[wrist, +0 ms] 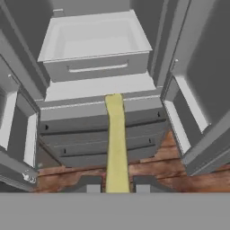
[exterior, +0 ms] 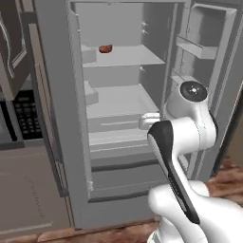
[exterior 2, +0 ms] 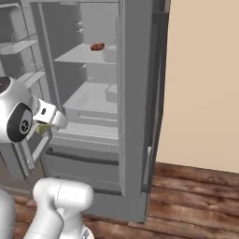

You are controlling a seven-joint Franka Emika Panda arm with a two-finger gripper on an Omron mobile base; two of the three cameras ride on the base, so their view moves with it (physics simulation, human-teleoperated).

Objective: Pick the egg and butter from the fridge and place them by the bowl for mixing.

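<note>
Holding the butter (wrist: 116, 143) is what I make of the hand view: the gripper (wrist: 117, 185) is closed narrow on the near end of the stick, a finger (wrist: 88, 184) on either side, and its long axis runs straight out from the hand toward the fridge (wrist: 96, 83). In the right base view I see a yellow-green bit (exterior 2: 43, 128) poking out at the hand, just in front of the fridge's lower shelves. So the butter is already outside the fridge, clear of its drawers, with the wood floor (wrist: 148, 170) under it. Since the stick points away from me, I judge any swing of the arm must allow for that far end, which lies nearest the fridge front and between the open doors (wrist: 197, 103). Backing straight out from the fridge looks safest to me. Farther in, the drawer (wrist: 94, 45) sits shut above the stick's far tip. Deepest, on the fridge's upper shelf, a red-orange lump (exterior: 105, 48) rests toward the left; I can't pick out the egg, nor the bowl, so I can't tell which way to carry the butter yet.
</note>
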